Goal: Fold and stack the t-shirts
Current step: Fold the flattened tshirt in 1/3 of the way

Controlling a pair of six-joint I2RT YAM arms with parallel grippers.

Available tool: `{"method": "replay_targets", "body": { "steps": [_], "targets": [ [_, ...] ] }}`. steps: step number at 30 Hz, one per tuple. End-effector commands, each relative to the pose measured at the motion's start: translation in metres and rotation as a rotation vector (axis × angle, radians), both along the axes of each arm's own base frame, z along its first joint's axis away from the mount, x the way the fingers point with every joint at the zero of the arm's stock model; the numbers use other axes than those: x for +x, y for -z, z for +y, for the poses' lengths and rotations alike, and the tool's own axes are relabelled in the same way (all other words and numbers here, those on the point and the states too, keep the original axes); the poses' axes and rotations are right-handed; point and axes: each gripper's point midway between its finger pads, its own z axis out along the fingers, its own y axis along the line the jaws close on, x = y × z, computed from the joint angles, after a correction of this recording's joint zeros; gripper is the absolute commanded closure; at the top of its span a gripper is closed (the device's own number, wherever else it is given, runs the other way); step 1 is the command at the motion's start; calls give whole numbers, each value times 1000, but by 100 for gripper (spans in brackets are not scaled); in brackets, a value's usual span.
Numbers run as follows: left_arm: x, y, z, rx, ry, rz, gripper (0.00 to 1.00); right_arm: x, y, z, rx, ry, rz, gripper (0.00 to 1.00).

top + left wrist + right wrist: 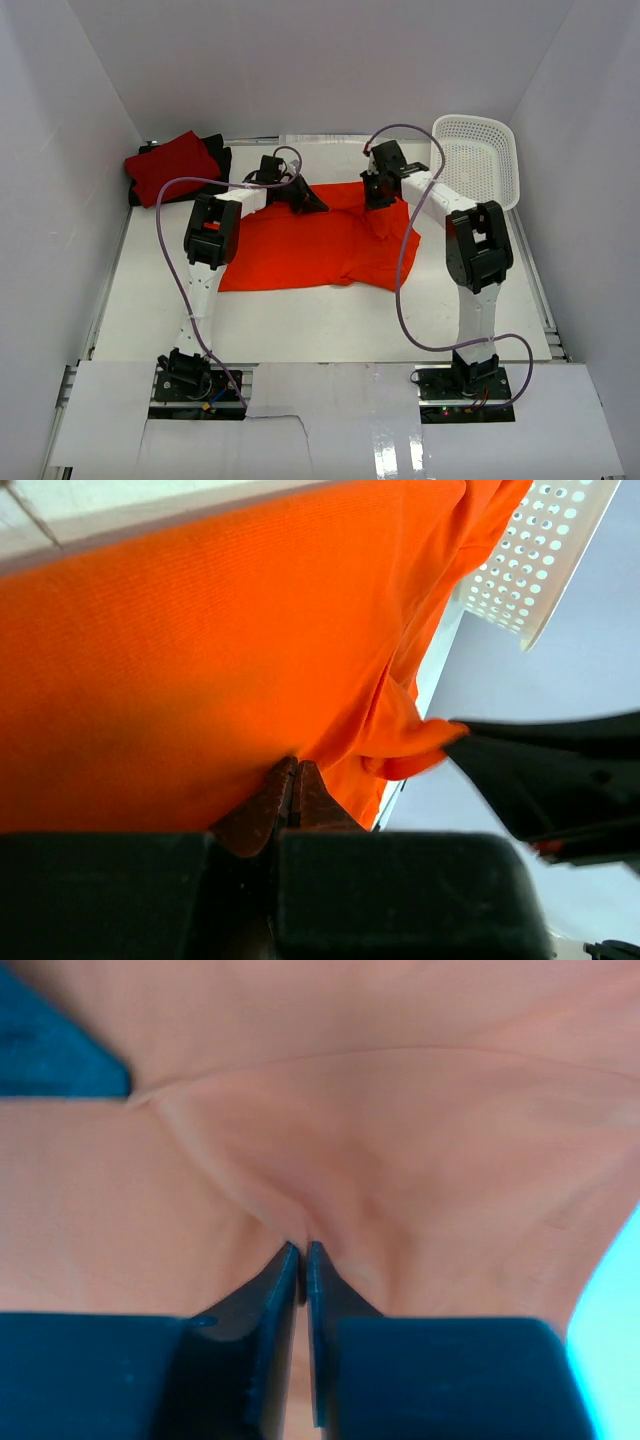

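Observation:
The bright orange t-shirt (300,250) lies spread out in the middle of the table. My left gripper (316,203) is at its far edge and is shut on a pinch of the orange cloth (180,660), jaws pressed together (292,772). My right gripper (378,200) is at the far right part of the shirt, shut on a raised fold of the same cloth (380,1140), with its jaws meeting (303,1250). At the back left, a folded crimson t-shirt (172,165) rests on a black t-shirt (222,158).
A white perforated basket (480,160) stands at the back right, also seen as the basket (530,560) beyond the shirt's edge in the left wrist view. White walls close in the table at the back and on both sides. Purple cables loop from both arms.

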Motion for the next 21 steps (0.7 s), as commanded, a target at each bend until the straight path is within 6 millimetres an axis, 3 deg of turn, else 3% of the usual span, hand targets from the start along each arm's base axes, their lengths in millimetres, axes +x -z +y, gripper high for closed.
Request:
{"method": "replay_targets", "body": {
  "steps": [1, 2, 3, 8, 17, 21],
  "targets": [
    [-1, -15, 0, 19, 7, -36, 100, 7, -43, 6, 150, 12, -9, 79],
    [-1, -16, 0, 19, 7, -37, 100, 12, -45, 0, 168, 30, -3, 58],
    [-1, -15, 0, 18, 7, -34, 100, 14, -39, -2, 175, 40, 14, 51],
    [-3, -16, 0, 21, 12, -38, 100, 16, -27, -10, 162, 80, 8, 37],
    [-4, -13, 0, 37, 14, -37, 100, -33, -52, 23, 155, -111, -97, 43],
    [-3, -13, 1, 36, 12, -38, 100, -54, -50, 30, 123, -155, -113, 44]
  ]
}}
